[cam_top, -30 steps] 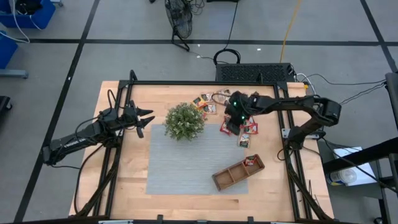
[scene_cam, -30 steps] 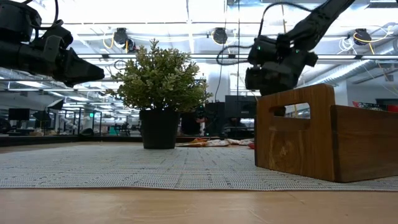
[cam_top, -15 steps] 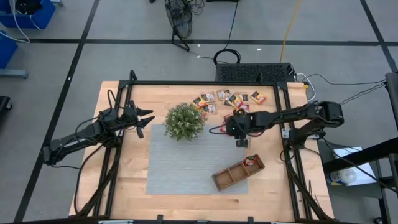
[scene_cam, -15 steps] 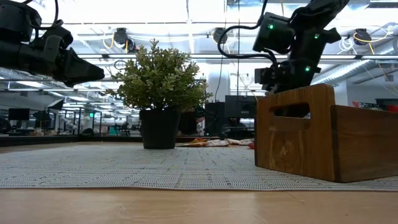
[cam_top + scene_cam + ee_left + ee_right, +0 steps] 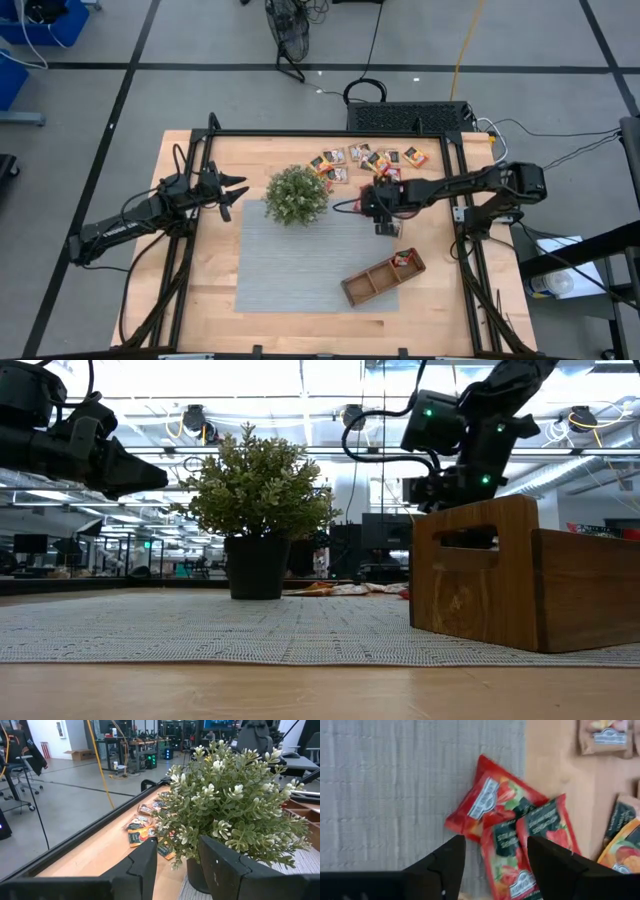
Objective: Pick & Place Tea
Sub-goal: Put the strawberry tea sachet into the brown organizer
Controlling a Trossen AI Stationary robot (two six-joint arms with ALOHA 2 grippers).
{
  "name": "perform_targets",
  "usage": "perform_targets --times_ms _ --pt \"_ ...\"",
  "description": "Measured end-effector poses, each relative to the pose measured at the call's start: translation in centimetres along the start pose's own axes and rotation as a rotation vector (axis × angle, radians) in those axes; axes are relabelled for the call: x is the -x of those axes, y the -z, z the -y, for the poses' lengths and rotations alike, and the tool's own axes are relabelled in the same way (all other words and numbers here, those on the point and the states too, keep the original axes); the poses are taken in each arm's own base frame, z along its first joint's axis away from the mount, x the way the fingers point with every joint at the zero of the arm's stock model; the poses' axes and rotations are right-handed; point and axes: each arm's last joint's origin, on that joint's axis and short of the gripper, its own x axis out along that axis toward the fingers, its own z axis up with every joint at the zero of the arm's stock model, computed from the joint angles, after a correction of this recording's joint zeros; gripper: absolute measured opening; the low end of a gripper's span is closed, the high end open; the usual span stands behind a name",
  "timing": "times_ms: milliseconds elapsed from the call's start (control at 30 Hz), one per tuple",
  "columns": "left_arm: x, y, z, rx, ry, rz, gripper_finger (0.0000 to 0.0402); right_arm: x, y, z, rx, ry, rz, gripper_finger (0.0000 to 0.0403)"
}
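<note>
Tea sachets (image 5: 352, 159): loose cluster at the worktop (image 5: 200, 290) back edge, three red ones (image 5: 512, 822) overlapping at the grey mat (image 5: 300, 265) border.

Right pincer (image 5: 492, 857): wide, empty, poised directly above these, presumably to pick one.

Left pincer (image 5: 177, 862): parted, empty, waiting beside the plant (image 5: 296, 195).

Tray (image 5: 383, 277): holds a sachet.

Label print unreadable.

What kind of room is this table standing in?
Probably a robotics lab or workshop: an open hall with a taped concrete floor, workbenches and an office chair behind, and a potted plant staged on the wooden table.
</note>
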Motion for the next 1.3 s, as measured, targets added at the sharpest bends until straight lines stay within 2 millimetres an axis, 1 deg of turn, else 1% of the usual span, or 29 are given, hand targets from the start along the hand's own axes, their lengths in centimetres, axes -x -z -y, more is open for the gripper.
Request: perform_targets --times_ms 167,333,633,800,1000,1300 --pt "0.0 0.0 0.0 0.000 0.000 0.000 0.0148 -0.4 0.0 0.3 -0.017 -0.043 0.005 0.0192" --pt "0.0 0.0 0.0 0.000 0.000 0.000 0.0147 -0.8 -0.1 0.3 -0.022 -0.043 0.007 0.0192" --pt "0.0 0.0 0.0 0.000 0.000 0.000 0.0148 -2.1 0.3 0.2 0.003 -0.053 -0.055 0.0192" --pt "0.0 0.0 0.0 0.000 0.000 0.000 0.0147 -2.2 0.3 0.3 -0.003 -0.050 -0.054 0.0188" --pt "0.0 0.0 0.0 0.000 0.000 -0.001 0.0147 -2.2 0.3 0.3 -0.004 -0.049 -0.055 0.0155" --pt "0.0 0.0 0.0 0.000 0.000 -0.001 0.0147 -2.2 0.3 0.3 -0.004 -0.045 -0.056 0.0077"
